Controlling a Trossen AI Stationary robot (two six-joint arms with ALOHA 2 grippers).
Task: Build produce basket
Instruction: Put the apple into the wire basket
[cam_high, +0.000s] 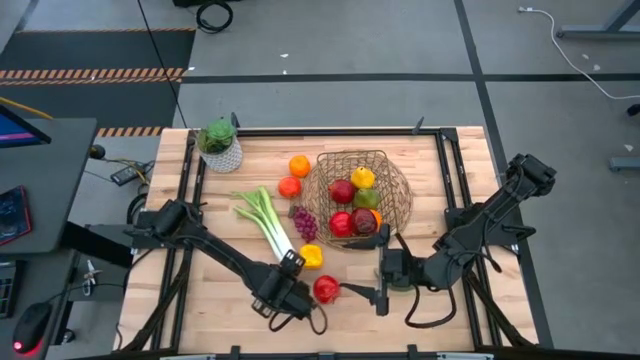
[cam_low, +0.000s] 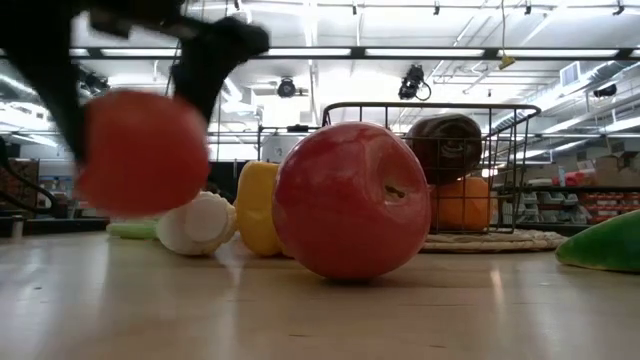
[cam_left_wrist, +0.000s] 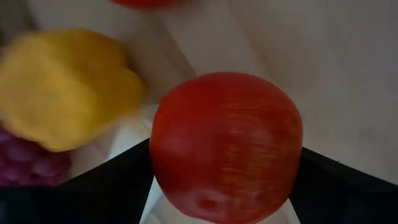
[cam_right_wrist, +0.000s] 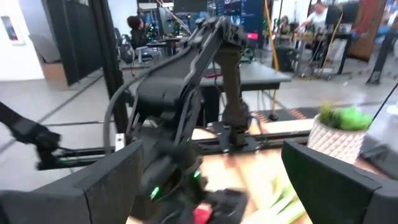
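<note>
Glossy and smooth, a round red apple (cam_left_wrist: 227, 146) fills the left wrist view, sitting between the left gripper (cam_high: 318, 292)'s two dark fingers, which are closed against its sides. From above, that apple is held above the pale wooden table (cam_high: 180, 290) well in front of the basket (cam_high: 395, 215), on the near-left side of it.

Woven from thin tan wire, the basket is squarish, with upright sides. It holds two shiny red apples (cam_high: 341, 224), a yellow fruit (cam_high: 363, 178), a green one and a dark reddish one. Just left of the basket lies a knobbly cluster of purple grapes (cam_high: 303, 222), with a blocky yellow pepper (cam_high: 312, 257) in front of them. Two oranges (cam_high: 299, 165) sit farther left of the basket's rim, and a long green-and-white leek (cam_high: 265, 220) lies slanted left of the grapes. A leafy plant in a textured white pot (cam_high: 220, 145) stands far left of the basket, at the table's back.

Near the basket's front edge, the right gripper (cam_high: 381, 290) hovers with its fingers spread wide and nothing between them.
</note>
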